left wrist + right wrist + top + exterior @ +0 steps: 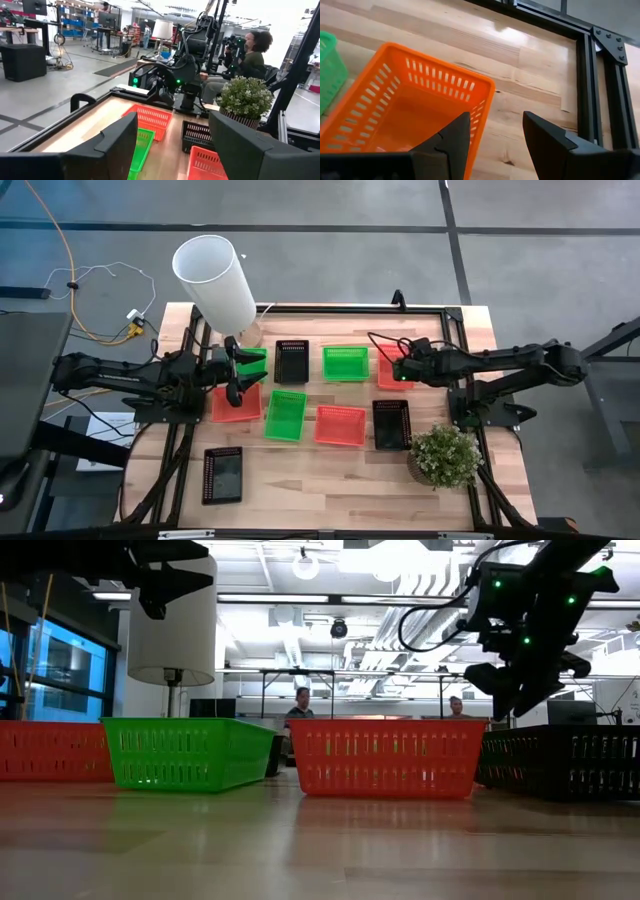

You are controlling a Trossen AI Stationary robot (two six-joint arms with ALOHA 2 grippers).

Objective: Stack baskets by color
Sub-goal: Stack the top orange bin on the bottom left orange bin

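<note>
Several baskets lie flat on their bottoms on the wooden table. The far row holds a green basket [252, 358], a black one [291, 361], a green one [345, 363] and a red one [390, 370]. Nearer lie a red [236, 404], a green [286, 415], a red [340, 425] and a black basket [391, 424], and a black one [222, 475] at the near left. My right gripper [401, 370] hangs open, slanting down above the far red basket [410, 115], its fingers on either side of one end wall [487, 107]. My left gripper [236, 377] is open and level, above the left baskets.
A tall white cylinder [215, 278] stands at the far left and a potted plant [445, 456] at the near right. A black metal frame [585, 85] borders the table. People [250, 52] are in the room beyond. Bare wood lies along the near edge.
</note>
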